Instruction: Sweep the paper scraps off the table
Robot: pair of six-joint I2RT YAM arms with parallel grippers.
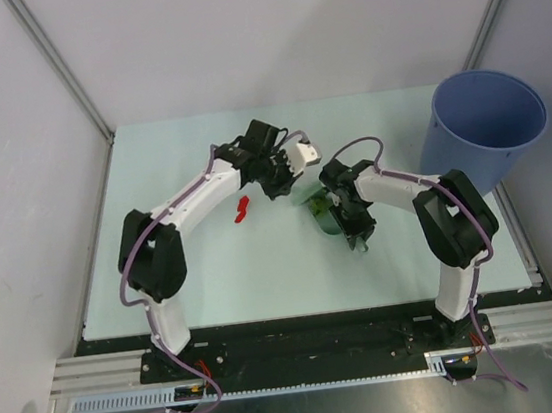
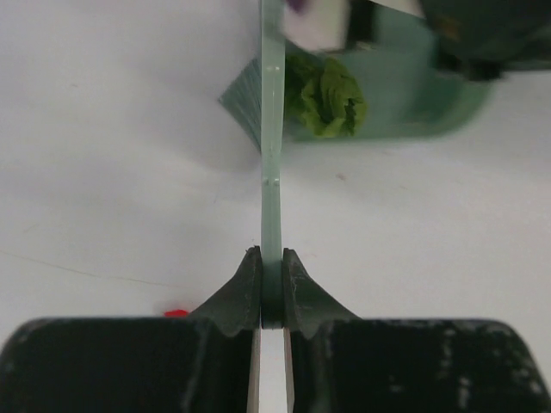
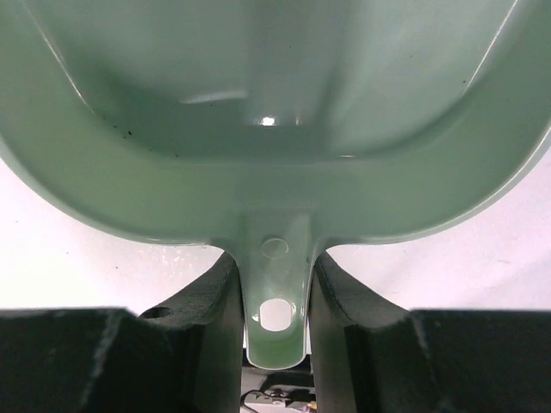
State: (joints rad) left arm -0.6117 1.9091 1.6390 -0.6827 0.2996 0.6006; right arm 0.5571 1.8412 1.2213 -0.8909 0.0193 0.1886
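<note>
My left gripper is shut on the thin mint-green brush handle; in the top view it hovers over the middle of the table. The brush head stands beside a green paper scrap at the mouth of the dustpan. My right gripper is shut on the dustpan's handle; the pan rests on the table. A red scrap lies left of the brush, also at the left wrist view's bottom. Other scraps are hidden.
A tall blue round bucket stands at the table's far right edge. A black-and-metal rail runs along the near edge with both arm bases. Grey walls close in the left, back and right sides.
</note>
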